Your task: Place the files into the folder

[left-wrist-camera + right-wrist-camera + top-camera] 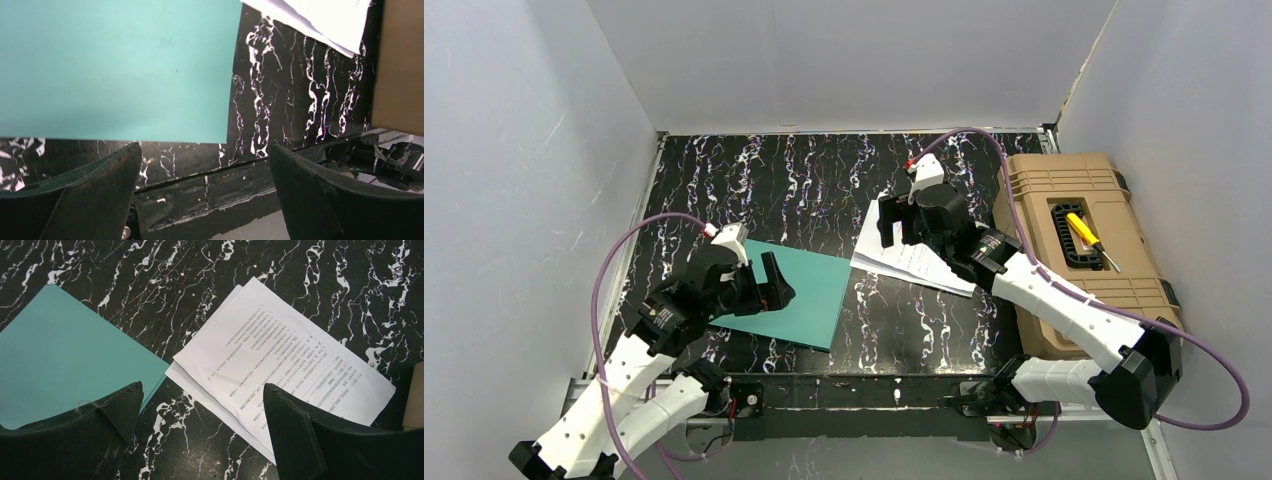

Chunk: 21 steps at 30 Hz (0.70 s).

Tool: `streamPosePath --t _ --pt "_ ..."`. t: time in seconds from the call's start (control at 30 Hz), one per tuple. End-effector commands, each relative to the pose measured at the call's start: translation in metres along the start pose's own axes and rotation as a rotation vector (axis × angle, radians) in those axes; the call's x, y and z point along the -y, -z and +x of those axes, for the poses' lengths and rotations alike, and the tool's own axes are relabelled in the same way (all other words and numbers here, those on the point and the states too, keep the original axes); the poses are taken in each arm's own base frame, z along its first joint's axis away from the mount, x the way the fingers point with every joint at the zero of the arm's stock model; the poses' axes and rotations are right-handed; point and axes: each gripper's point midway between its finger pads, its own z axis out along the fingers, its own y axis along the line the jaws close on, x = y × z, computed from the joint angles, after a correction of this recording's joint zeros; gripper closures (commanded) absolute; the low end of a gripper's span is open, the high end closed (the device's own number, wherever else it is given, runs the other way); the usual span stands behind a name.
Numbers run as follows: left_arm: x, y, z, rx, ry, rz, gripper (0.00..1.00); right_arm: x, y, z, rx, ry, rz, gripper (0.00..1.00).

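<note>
The teal-green folder [809, 292] lies flat and closed on the black marbled table, left of centre. It also shows in the left wrist view [115, 65] and in the right wrist view [65, 350]. The files [916, 262], a few white printed sheets slightly fanned, lie just right of it, also seen in the right wrist view [280, 355] and as a corner in the left wrist view [320, 20]. My left gripper [776, 285] is open and empty over the folder's near-left part [205, 155]. My right gripper [890, 228] is open and empty above the files' left edge [202, 390].
A tan plastic toolbox [1079, 250] stands along the right side, a yellow-handled screwdriver [1089, 238] in its lid recess. White walls close in the left, back and right. The table's near edge [210, 172] runs just below the folder.
</note>
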Motion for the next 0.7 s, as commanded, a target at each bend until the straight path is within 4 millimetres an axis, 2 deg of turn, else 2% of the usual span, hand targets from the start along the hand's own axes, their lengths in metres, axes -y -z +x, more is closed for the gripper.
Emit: streamPosePath --t 0.0,0.13,0.3,0.53,0.67 --pt "-0.015 0.000 0.017 -0.042 0.114 -0.073 0.02 0.009 0.003 -0.009 0.014 -0.003 0.057 0.01" --pt "-0.028 0.000 0.028 -0.063 0.202 -0.152 0.02 -0.001 0.003 -0.007 0.012 0.046 -0.013 0.01" --pt "-0.029 -0.006 0.046 -0.114 0.323 -0.165 0.02 -0.023 0.000 -0.012 0.001 0.101 -0.134 0.01" --pt "-0.033 -0.021 0.062 -0.142 0.424 -0.172 0.02 -0.053 -0.027 -0.008 -0.069 0.124 -0.241 0.01" --pt "-0.036 -0.031 0.070 -0.150 0.482 -0.188 0.02 -0.075 -0.052 0.009 -0.158 0.131 -0.300 0.01"
